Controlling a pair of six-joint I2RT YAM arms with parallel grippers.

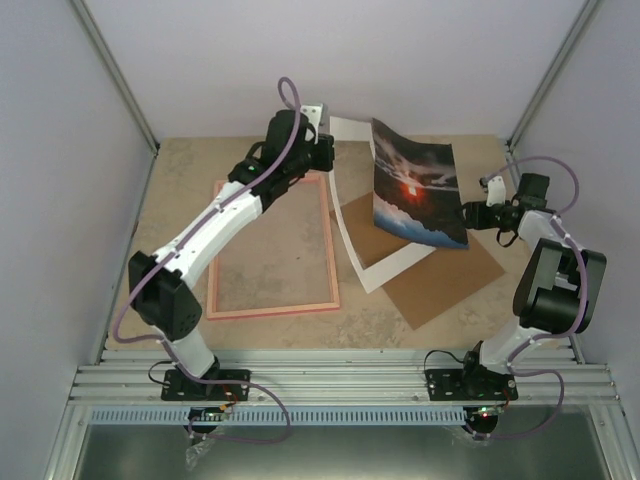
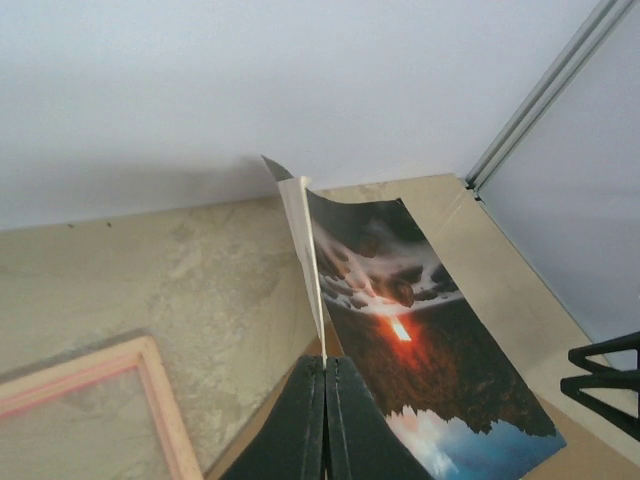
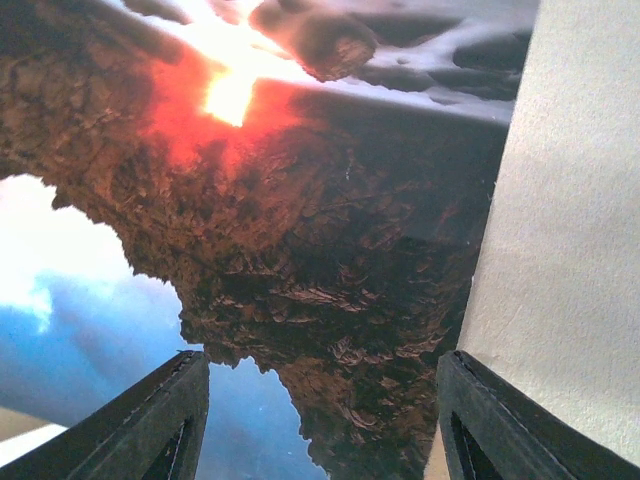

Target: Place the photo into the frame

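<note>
White arms [image 1: 215,225], black joints [image 1: 165,290], looping purple cables [image 1: 288,95].

The photo [image 1: 415,190] is glossy paper, the frame [image 1: 331,250] pale pinkish wood, the brown board [image 1: 450,285] matt, and the table [image 1: 180,170] mottled, matt and stone-like.

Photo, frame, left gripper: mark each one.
the photo [image 1: 410,188], top view, on the red sun glow.
the frame [image 1: 270,310], top view, on its near rail.
left gripper [image 2: 325,365], left wrist view, where the shut fingertips meet.
</note>
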